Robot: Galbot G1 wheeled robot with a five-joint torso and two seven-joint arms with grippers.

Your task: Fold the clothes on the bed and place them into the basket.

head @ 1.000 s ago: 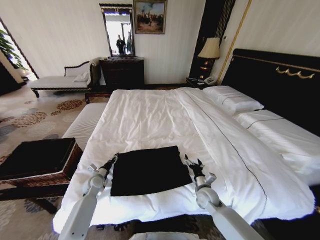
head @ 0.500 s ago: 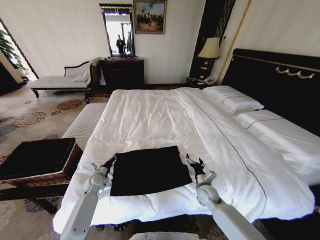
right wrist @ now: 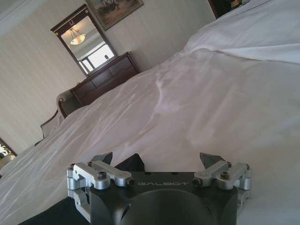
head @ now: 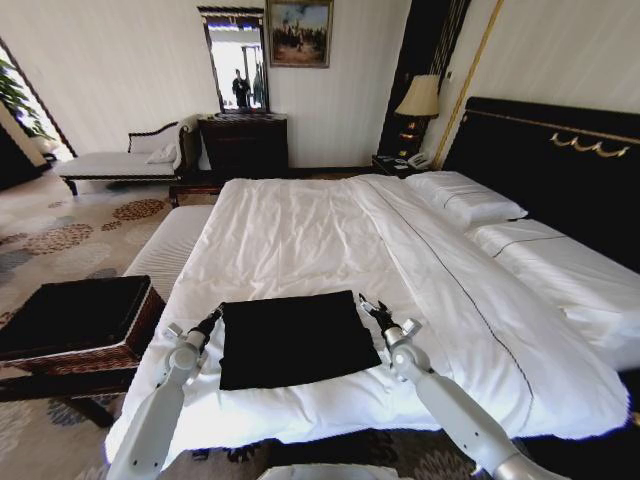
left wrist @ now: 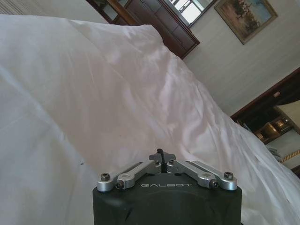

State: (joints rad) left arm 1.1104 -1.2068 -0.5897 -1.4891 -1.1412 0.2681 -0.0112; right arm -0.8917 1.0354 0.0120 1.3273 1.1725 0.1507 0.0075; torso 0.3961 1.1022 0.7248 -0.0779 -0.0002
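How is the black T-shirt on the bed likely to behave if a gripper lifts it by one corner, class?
Probably floppy: the T-shirt lies flat, following the bed sheet's soft surface. It looks thin, so likely light. The folded layers may slide apart and sag unless both the left gripper and the right gripper support it.

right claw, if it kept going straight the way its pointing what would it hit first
Probably just the white sheet of the bed. The open right claw sits at the folded black T-shirt's far right corner, pointing up the bed; depth is uncertain.
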